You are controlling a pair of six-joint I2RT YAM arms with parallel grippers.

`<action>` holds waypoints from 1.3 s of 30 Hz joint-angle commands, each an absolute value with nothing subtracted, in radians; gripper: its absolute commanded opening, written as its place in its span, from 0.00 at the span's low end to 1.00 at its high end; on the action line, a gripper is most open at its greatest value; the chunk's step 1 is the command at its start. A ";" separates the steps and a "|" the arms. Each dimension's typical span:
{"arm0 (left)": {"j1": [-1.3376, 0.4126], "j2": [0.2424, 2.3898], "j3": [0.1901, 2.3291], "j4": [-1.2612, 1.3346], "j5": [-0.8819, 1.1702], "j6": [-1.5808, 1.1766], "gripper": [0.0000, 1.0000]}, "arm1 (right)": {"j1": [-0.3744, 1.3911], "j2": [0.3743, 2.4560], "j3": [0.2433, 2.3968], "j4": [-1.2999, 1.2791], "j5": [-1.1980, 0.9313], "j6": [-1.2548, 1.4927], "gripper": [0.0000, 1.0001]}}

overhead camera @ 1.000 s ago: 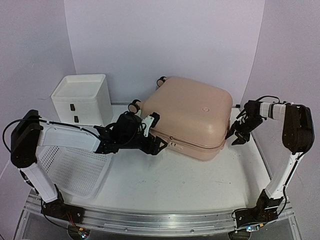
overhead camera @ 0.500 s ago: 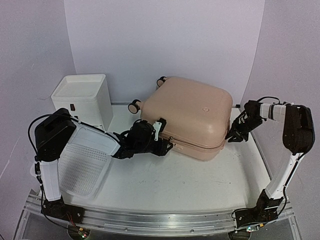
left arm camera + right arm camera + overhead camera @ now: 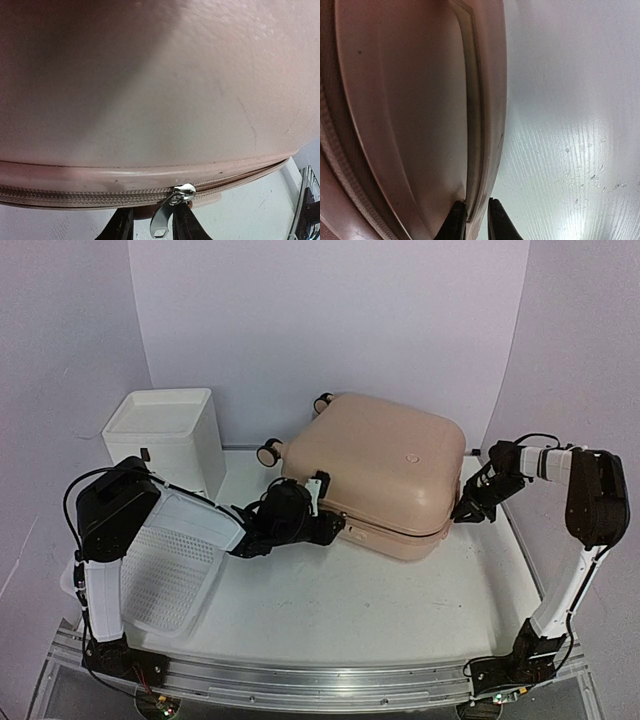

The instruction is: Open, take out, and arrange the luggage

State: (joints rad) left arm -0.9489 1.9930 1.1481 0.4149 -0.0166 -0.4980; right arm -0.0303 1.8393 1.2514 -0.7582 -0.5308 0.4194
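White surface [image 3: 330, 605] carries your luggage [image 3: 375, 470] lying flat, centre-right, wheels [image 3: 270, 452] toward the back-left. Its zipper pull [image 3: 165, 220] hangs on the near side, between your narrowed left fingers [image 3: 121, 227]; pinched or not, you cannot tell. Your right fingers [image 3: 456, 220], narrow, nip its right edge, so the zipper runs sideways from left arm to right.

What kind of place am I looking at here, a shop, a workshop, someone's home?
Most likely a robotics lab test bench: robot arms bolted to a metal rail, a plain lilac backdrop, and a pink suitcase staged on a white table.
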 commanded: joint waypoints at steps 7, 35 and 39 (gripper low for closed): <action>-0.935 2.015 1.217 0.486 -0.006 -0.510 0.14 | -0.024 1.873 1.209 -0.782 -0.465 0.402 0.16; -0.716 1.782 1.068 0.215 -0.174 -0.395 0.00 | -0.142 1.851 1.188 -0.828 -0.181 0.354 0.00; -0.704 1.781 1.106 0.210 -0.061 -0.312 0.00 | -0.147 1.841 1.210 -0.849 -0.125 0.320 0.00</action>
